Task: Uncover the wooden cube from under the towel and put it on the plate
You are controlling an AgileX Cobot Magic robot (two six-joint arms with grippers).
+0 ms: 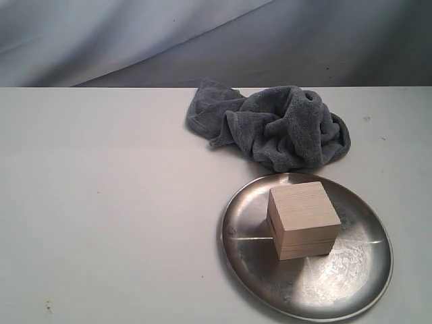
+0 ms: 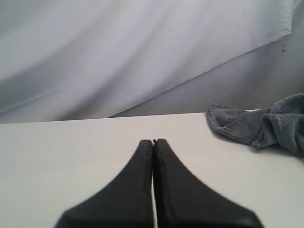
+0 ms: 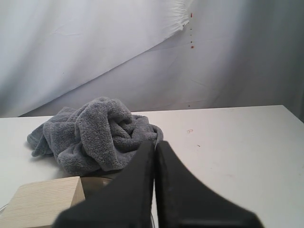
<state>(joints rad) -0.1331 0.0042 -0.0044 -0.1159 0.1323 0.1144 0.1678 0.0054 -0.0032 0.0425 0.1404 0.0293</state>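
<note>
Left gripper (image 2: 153,141) and right gripper (image 3: 155,142) closed, empty; the latter blocks most of plate (image 3: 99,180).

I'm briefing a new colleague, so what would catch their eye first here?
The pale cube stands out, sitting on the shiny plate at the front right of the exterior view. Right behind the plate lies the grey towel, crumpled in a heap.
</note>
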